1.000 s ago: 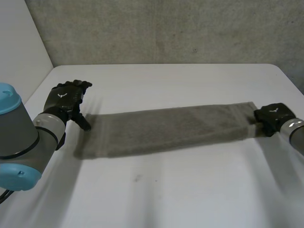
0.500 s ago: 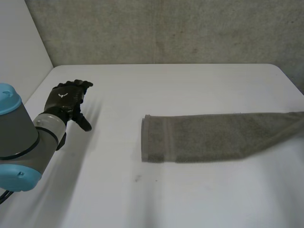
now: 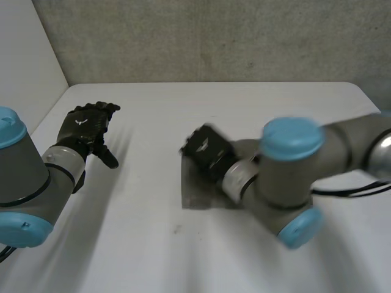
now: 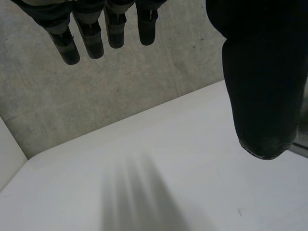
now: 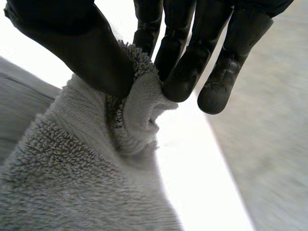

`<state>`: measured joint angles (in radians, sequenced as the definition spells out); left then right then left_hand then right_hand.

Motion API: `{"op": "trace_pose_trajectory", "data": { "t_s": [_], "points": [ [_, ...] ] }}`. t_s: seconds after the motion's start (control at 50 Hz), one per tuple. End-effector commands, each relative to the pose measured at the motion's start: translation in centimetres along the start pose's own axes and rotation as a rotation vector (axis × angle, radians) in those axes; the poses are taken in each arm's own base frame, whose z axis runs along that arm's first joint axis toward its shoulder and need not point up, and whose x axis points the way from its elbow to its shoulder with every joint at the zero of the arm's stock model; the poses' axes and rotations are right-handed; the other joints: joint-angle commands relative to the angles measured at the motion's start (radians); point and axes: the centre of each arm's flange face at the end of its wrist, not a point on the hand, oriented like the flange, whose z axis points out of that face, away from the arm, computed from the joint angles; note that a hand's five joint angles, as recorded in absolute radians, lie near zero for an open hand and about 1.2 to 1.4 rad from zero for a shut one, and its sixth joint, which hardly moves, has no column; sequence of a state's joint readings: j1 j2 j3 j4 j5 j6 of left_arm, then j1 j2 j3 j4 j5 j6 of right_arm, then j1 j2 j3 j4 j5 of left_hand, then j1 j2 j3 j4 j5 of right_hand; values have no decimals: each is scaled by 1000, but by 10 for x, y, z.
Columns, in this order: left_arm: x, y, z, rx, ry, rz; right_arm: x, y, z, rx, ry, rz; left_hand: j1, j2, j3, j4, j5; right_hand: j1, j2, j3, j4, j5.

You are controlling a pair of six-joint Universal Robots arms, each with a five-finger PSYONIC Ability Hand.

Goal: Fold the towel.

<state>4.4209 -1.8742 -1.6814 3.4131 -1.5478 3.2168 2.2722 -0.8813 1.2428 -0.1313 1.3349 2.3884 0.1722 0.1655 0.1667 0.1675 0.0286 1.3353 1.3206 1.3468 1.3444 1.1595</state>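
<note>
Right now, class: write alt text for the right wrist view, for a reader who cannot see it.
The right hand pinches a bunch of the grey towel between its thumb and fingers. The rest of the towel spreads away from the pinch, with the white table beside it.

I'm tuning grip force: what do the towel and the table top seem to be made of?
The towel: grey terry cloth, likely cotton, matte; looped pile shows where the right hand pinches it. The table: smooth white, perhaps laminate or painted board; no grain shows.
</note>
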Motion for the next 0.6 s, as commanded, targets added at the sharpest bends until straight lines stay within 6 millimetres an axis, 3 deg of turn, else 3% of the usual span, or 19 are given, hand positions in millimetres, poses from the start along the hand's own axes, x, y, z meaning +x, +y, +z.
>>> {"op": "trace_pose_trajectory", "data": {
  "t_s": [0.02,0.04,0.08,0.1,0.14,0.18,0.2,0.26,0.3,0.36,0.4,0.44,0.46,0.5,0.52,0.56,0.6],
  "points": [
    [0,0,0,0,0,0,-42,6,-4,-33,-99,-2,2,9,8,7,-29,-383,-368,-394,-392,-381],
    [1,0,0,0,1,0,-39,4,-5,-32,-87,-1,2,9,8,7,-29,-1067,-1053,-1079,-1076,-1066],
    [1,1,0,-2,2,0,-33,1,-7,-33,-70,4,2,9,8,7,-29,-1161,-1146,-1172,-1170,-1160],
    [1,1,0,-3,2,0,-33,1,-7,-33,-70,4,2,9,8,7,-29,-1161,-1146,-1172,-1170,-1160],
    [1,2,0,-5,2,0,-13,-12,-16,-21,-9,23,2,9,8,7,-29,-1161,-1146,-1172,-1170,-1160],
    [1,2,0,-5,2,0,-2,-13,-21,-30,21,49,2,9,8,7,-29,-1161,-1146,-1172,-1170,-1160],
    [1,2,0,-6,2,0,13,-9,-27,-44,56,87,2,9,8,7,-29,-1161,-1146,-1172,-1170,-1160],
    [1,2,0,-6,2,0,25,-4,-32,-62,87,131,2,9,8,7,-29,-1161,-1146,-1172,-1170,-1160],
    [1,2,0,-6,0,0,49,5,-48,-89,149,218,2,9,8,7,-29,-1161,-1146,-1172,-1170,-1160],
    [1,3,0,-9,2,0,59,12,-56,-109,179,261,2,9,8,7,-29,-1161,-1146,-1172,-1170,-1160],
    [1,4,-1,-12,2,0,68,22,-64,-135,208,295,2,9,8,7,-29,-1161,-1146,-1172,-1170,-1160],
    [1,4,-1,-11,4,0,84,59,-83,-236,265,362,2,9,8,7,-29,-1161,-1146,-1172,-1170,-1160],
    [1,4,-1,-11,4,0,84,59,-83,-236,265,363,2,9,8,7,-29,-1161,-1146,-1172,-1170,-1160],
    [2,4,-1,-11,4,0,87,86,-94,-301,281,400,2,9,8,7,-29,-1161,-1146,-1172,-1170,-1160],
    [4,4,-2,-10,10,1,87,86,-94,-301,281,400,2,9,8,7,-29,-1161,-1146,-1172,-1170,-1160],
    [6,4,-2,-11,14,2,87,108,-105,-345,265,448,2,9,8,7,-29,-1161,-1146,-1172,-1170,-1160],
    [8,5,-3,-14,22,3,87,118,-110,-359,255,476,2,9,8,7,-29,-1161,-1146,-1172,-1170,-1160]
  ]
}}
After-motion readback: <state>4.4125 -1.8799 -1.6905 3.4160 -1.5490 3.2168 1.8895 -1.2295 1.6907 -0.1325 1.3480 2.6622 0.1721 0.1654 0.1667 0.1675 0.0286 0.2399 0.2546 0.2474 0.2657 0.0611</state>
